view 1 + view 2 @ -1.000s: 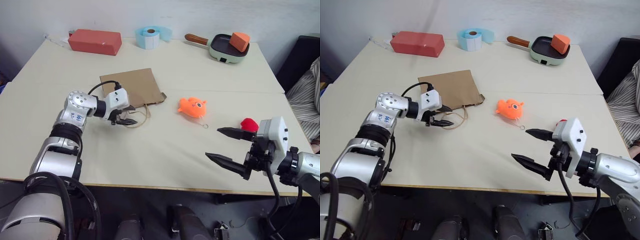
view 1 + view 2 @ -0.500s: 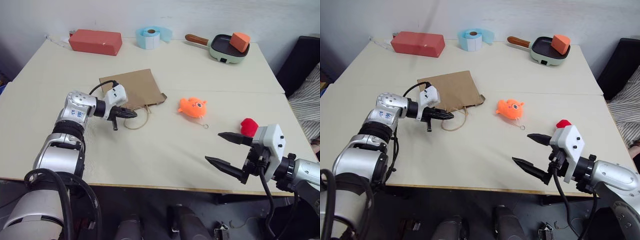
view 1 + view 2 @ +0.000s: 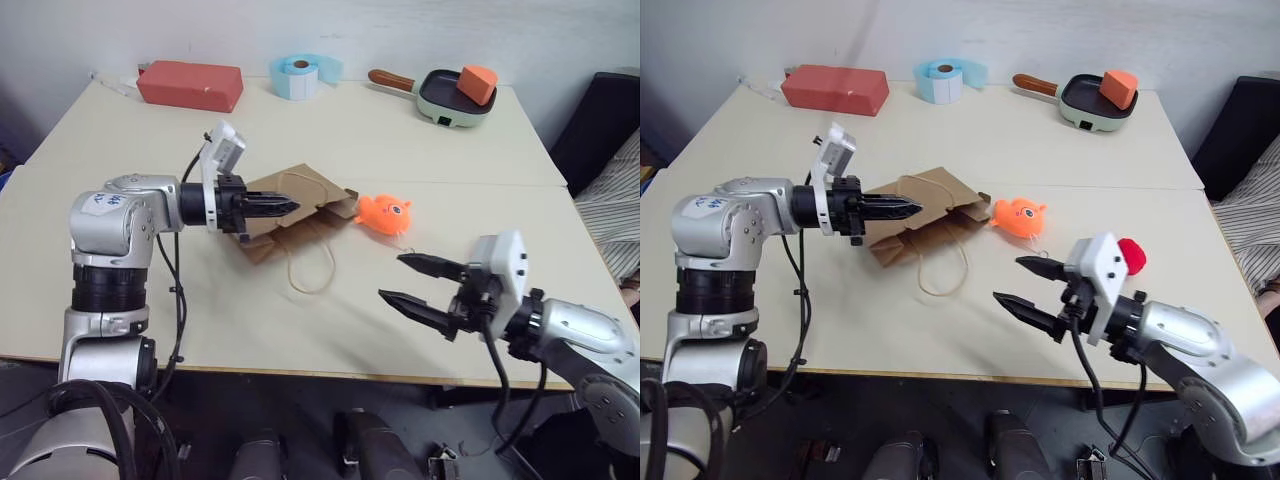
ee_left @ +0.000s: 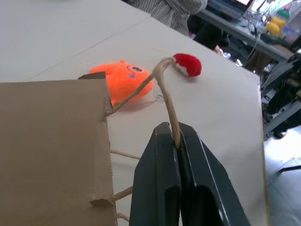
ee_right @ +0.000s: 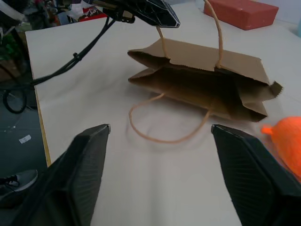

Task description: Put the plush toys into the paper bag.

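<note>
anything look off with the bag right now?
The paper bag lies on its side, mouth only partly gaping, lifted by one handle pinched in the shut left gripper. Its other handle trails loose on the table. No tears visible.

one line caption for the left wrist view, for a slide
Left gripper shut on a paper bag handle, orange plush and red plush beyond.

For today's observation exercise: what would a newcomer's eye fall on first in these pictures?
Likely the left pincer, shut on one cord handle of the brown paper bag at mid-table, lifting the bag's mouth partly open. Next, the bright orange plush toy lying right beside that mouth, and the red plush toy farther off. The right pincer hangs open above the table's near edge.
</note>
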Available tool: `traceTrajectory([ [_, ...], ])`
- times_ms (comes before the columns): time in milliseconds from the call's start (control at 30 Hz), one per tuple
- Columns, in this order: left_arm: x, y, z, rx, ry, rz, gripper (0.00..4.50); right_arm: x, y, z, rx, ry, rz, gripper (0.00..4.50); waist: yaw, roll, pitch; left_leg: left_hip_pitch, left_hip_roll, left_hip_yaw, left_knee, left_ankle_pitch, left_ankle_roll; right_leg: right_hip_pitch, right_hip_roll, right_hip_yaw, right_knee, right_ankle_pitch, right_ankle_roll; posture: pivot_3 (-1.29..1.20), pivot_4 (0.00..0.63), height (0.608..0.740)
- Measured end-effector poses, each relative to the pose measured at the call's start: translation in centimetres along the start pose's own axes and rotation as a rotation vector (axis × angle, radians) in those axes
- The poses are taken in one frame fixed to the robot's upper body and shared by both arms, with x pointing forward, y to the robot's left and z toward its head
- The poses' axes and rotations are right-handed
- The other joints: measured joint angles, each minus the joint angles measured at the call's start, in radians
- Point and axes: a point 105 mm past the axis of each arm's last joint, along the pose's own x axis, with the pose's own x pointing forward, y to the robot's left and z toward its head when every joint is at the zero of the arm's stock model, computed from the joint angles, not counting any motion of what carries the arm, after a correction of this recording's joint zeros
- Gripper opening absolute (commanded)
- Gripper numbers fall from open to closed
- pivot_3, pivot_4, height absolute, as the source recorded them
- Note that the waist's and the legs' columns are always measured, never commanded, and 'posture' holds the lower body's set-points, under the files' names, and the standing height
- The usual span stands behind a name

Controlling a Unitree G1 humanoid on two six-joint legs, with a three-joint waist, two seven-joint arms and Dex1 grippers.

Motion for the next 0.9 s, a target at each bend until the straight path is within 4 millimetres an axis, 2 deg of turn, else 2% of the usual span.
traceTrajectory([
  [100,0.5,-1.2,0.1,-0.041,-0.042,0.003,0.0,2.6,-0.3,0.2,0.006,-0.035,0.038,1.47,-0.004,0.0,0.0,0.0,0.0,0.0,0.003,0.0,0.0,0.0,0.0,0.0,0.002,0.0,0.0,0.0,0.15,0.74],
  [233,0.7,-2.5,0.5,-0.075,-0.092,0.013,0.0,7.1,-0.4,0.3,0.032,-0.067,0.096,0.04,-0.016,0.0,0.0,0.0,0.0,0.0,0.004,0.0,-0.001,0.0,0.0,0.0,0.005,0.0,0.0,0.0,0.15,0.74],
  [367,0.6,-3.4,1.0,-0.119,-0.158,0.007,0.0,10.7,-1.4,-1.3,0.058,-0.041,0.095,0.04,-0.021,0.0,0.0,-0.001,0.0,0.0,0.005,0.0,-0.001,0.0,0.0,-0.001,0.005,0.0,0.0,0.0,0.15,0.74],
  [500,-0.2,-4.1,1.5,-0.137,-0.2,0.004,0.0,12.7,-2.6,-3.8,0.113,0.013,0.075,0.04,-0.028,0.0,0.0,-0.001,0.0,-0.001,0.005,0.0,-0.001,0.0,0.0,-0.001,0.005,0.0,0.0,0.0,0.15,0.74],
  [600,-0.7,-4.6,1.8,-0.141,-0.221,-0.015,0.0,14.2,-3.5,-4.3,0.106,0.045,0.069,0.04,-0.037,0.0,0.0,0.0,0.0,-0.001,0.006,0.001,-0.002,0.0,0.0,-0.001,0.006,0.0,0.0,0.0,0.15,0.74],
  [700,-1.6,-4.3,2.0,-0.16,-0.258,0.004,0.0,14.9,-3.6,-5.5,0.054,0.118,0.097,0.04,-0.046,0.0,0.0,0.0,0.0,-0.002,0.005,0.001,-0.002,0.0,0.0,-0.002,0.006,0.0,0.0,0.0,0.15,0.74],
  [767,-2.7,-3.9,2.4,-0.182,-0.299,0.024,0.0,15.1,-2.8,-7.2,0.008,0.201,0.151,0.04,-0.051,0.0,0.0,0.0,0.0,-0.002,0.005,0.001,-0.003,0.0,0.0,-0.002,0.006,0.0,0.0,0.0,0.15,0.74],
  [833,-3.7,-3.7,3.4,-0.181,-0.343,0.037,0.0,15.1,-2.0,-8.5,-0.03,0.266,0.209,0.04,-0.052,0.0,0.0,0.0,0.0,-0.003,0.005,0.001,-0.003,0.0,0.0,-0.003,0.006,0.0,0.0,0.0,0.15,0.74],
  [900,-4.7,-3.9,5.0,-0.159,-0.387,0.035,0.0,15.0,-1.4,-8.6,-0.102,0.292,0.272,0.04,-0.053,0.0,0.0,0.0,0.0,-0.003,0.006,0.001,-0.004,0.0,0.0,-0.003,0.006,0.0,0.0,0.0,0.15,0.74],
])
